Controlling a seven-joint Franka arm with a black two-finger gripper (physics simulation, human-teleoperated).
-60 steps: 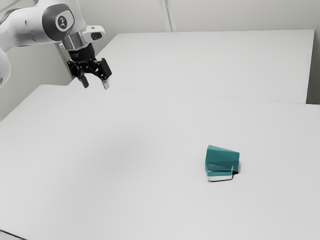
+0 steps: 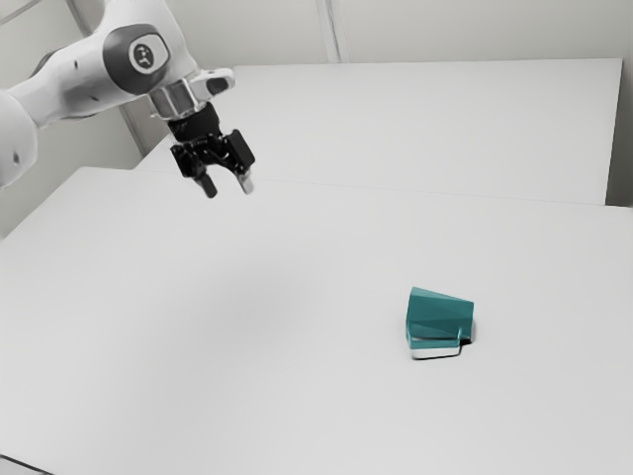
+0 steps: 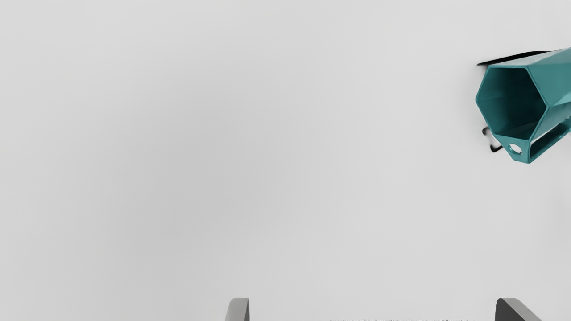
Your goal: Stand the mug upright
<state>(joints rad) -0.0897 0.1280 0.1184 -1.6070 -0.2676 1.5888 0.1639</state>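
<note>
In the exterior view my gripper [image 2: 228, 189] hangs above the table, open, with nothing between its fingers. The teal mug [image 2: 440, 315] lies on its side well away from it, toward the exterior view's right and nearer that camera. Its handle faces the exterior view's bottom edge. In the wrist view the gripper [image 3: 372, 310] shows two widely parted fingertips. There the mug [image 3: 551, 80] has its six-sided mouth turned toward the camera; its far end is cut off by the picture's border.
The white table [image 2: 247, 346] spreads under the arm and the mug. Behind it, in the exterior view, stands a white surface [image 2: 425, 129]. A thin dark line [image 2: 25, 464] crosses the exterior view's lower left corner.
My arm and gripper have moved toward the exterior view's right and somewhat lower in that picture, closer to the mug. The mug lies where it was.
</note>
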